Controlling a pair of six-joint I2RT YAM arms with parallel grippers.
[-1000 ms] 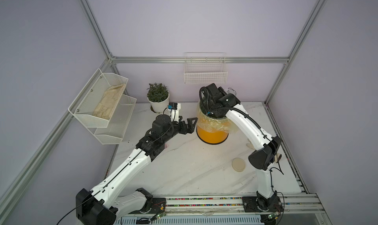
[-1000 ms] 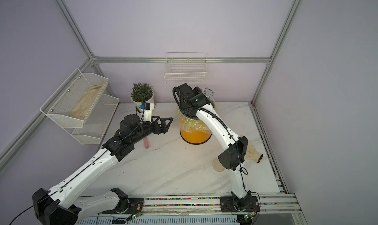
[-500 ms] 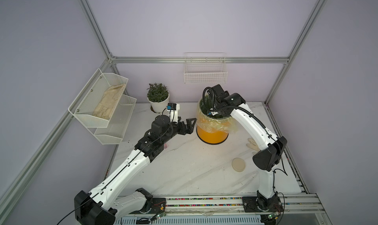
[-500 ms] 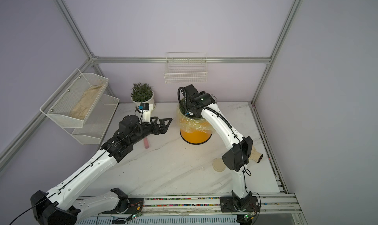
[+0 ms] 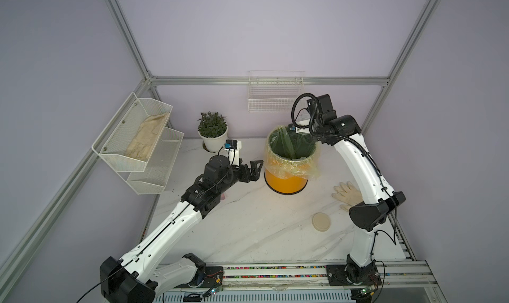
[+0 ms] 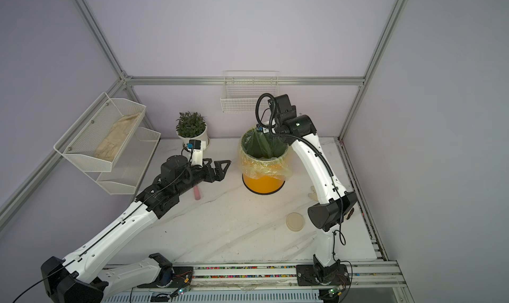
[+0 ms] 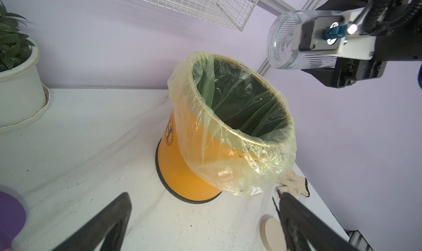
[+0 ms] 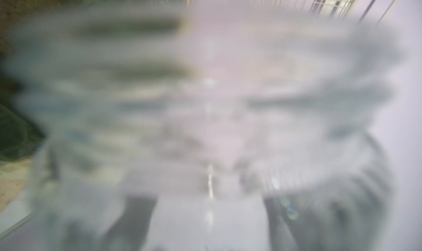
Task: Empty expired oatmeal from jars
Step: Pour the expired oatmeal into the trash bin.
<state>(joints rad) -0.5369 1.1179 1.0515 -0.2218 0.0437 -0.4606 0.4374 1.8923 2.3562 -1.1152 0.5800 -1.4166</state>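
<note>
lid [image 5: 321, 221]: flat on table [image 5: 248, 232], lower right | left gripper [image 5: 256, 171]: jaws wide apart, empty, just beside bin | bin [image 5: 286, 179]: centre, bag-lined, contents unseen | jar [image 7: 283, 44]: upper right, on its side, see-through, clamped by right gripper [image 7: 319, 53]

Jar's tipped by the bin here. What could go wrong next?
The jar, on its side in the right gripper, hangs at the bin's far rim, not squarely over the opening: leftovers may miss. The open left gripper hovers beside the bin and could nudge it. The right elbow hangs near the lid and might sweep it.
</note>
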